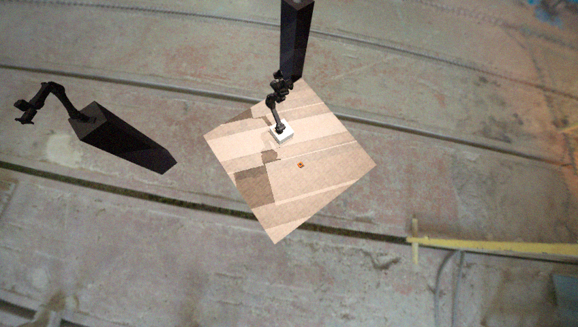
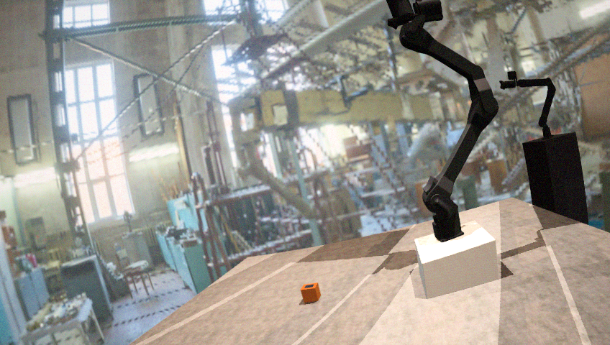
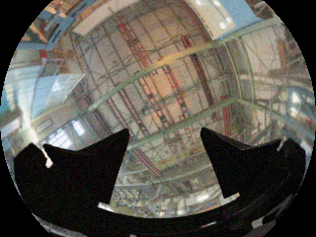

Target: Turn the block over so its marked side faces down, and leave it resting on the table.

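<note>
The small orange block point(image 1: 300, 165) point(image 2: 311, 294) rests upright on the table point(image 1: 320, 178) point(image 2: 239, 307), its dark-marked side facing up. My gripper point(image 3: 166, 132) is open in the wrist view, its two black fingers wide apart with nothing between them and only the building's ceiling beyond. The arm is raised, and the gripper is high above the table and well away from the block. In the exterior view the arm's end is at the top edge and the fingers cannot be made out.
My arm stands on a white base box point(image 1: 284, 137) point(image 2: 462, 273) beside the block's area. A second black arm point(image 1: 50, 86) point(image 2: 549, 91) stands on a dark pedestal point(image 1: 117, 142) point(image 2: 556, 179) off the table. Another dark column point(image 1: 294, 38) is at the table's far corner in the top view.
</note>
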